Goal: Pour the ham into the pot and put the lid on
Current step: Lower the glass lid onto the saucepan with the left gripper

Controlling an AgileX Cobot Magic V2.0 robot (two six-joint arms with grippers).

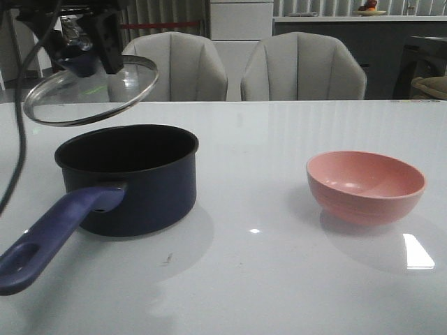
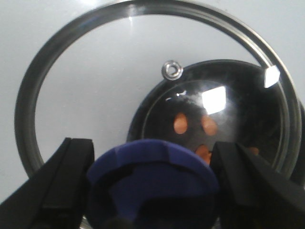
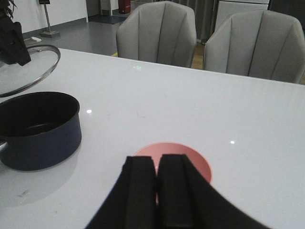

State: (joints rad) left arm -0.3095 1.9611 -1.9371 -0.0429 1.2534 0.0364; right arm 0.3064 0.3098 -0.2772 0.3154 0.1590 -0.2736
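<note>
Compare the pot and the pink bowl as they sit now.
The pot is dark navy with straight walls and a long handle; the pink bowl is rounded and has no handle. The pot is larger. The pot holds ham; the bowl looks empty. Both stand upright on the table.

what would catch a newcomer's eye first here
The glass lid hangs tilted in the air above the navy pot, its blue knob gripped by the left pincer. Through the glass, orange ham pieces lie inside the pot. To the right, an empty pink bowl sits on the white table.
</note>
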